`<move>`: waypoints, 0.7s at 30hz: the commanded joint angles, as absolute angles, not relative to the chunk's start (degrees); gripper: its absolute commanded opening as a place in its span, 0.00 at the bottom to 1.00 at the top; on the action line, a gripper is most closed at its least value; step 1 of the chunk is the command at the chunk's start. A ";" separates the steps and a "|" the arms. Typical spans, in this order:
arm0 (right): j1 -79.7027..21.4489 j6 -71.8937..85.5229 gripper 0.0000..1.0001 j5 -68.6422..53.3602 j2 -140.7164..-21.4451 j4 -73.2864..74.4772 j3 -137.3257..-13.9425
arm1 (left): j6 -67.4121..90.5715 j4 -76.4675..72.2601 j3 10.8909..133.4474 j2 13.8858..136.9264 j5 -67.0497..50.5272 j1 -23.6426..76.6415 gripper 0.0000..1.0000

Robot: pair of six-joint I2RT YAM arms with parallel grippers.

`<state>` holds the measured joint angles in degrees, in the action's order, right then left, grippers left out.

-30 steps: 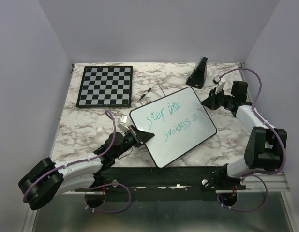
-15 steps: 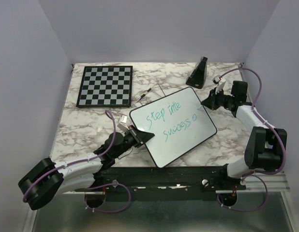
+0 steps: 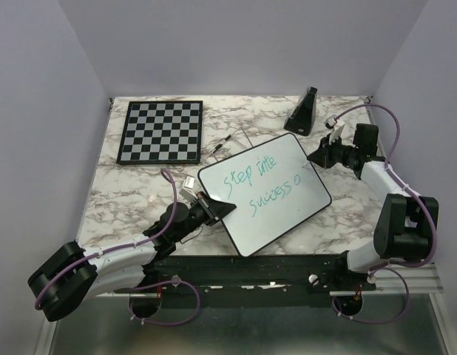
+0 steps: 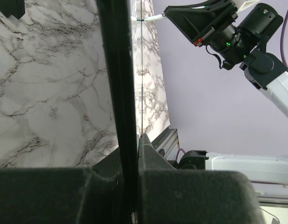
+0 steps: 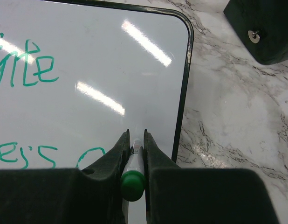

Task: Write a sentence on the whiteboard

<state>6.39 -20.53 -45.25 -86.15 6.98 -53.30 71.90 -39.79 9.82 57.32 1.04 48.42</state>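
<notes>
The whiteboard point(image 3: 276, 196) is held tilted above the marble table, with teal words "Step into success o" point(image 3: 258, 181) in two lines. My left gripper point(image 3: 219, 208) is shut on the board's left edge; the left wrist view shows the black rim point(image 4: 117, 93) edge-on between the jaws. My right gripper point(image 3: 315, 157) is shut on a green-ended marker point(image 5: 133, 175), tip down over the board's right part near the rim point(image 5: 183, 88), just right of the "o" point(image 5: 90, 156). I cannot tell if the tip touches.
A checkered chessboard point(image 3: 162, 131) lies at the back left. A black wedge-shaped object point(image 3: 302, 111) stands at the back right; it also shows in the right wrist view point(image 5: 263, 28). A thin pen-like item point(image 3: 222, 144) lies between chessboard and whiteboard.
</notes>
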 commanded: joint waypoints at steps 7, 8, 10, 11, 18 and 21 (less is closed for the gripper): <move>6.68 -21.36 0.01 -48.25 -85.43 8.09 -53.70 | 68.64 -44.12 10.90 57.30 0.09 48.34 0.00; 6.68 -21.27 0.01 -48.51 -85.52 8.09 -53.70 | 68.64 -44.12 10.90 57.39 0.17 48.34 0.00; 6.68 -21.27 0.01 -49.13 -85.61 8.00 -53.70 | 68.64 -44.21 10.99 57.48 0.09 48.34 0.00; 6.68 -21.36 0.01 -49.30 -85.78 8.17 -53.70 | 68.64 -44.30 10.99 57.65 0.09 48.43 0.00; 6.68 -24.25 0.01 -50.71 -85.87 11.16 -53.70 | 68.55 -44.38 11.08 58.01 0.09 48.43 0.00; 6.68 -25.84 0.01 -50.71 -85.61 12.92 -53.53 | 68.73 -44.56 10.90 57.92 0.09 48.43 0.00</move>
<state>6.39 -22.61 -48.97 -86.13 9.10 -53.30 72.01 -40.21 9.82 57.82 1.02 48.42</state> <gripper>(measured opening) 0.192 0.102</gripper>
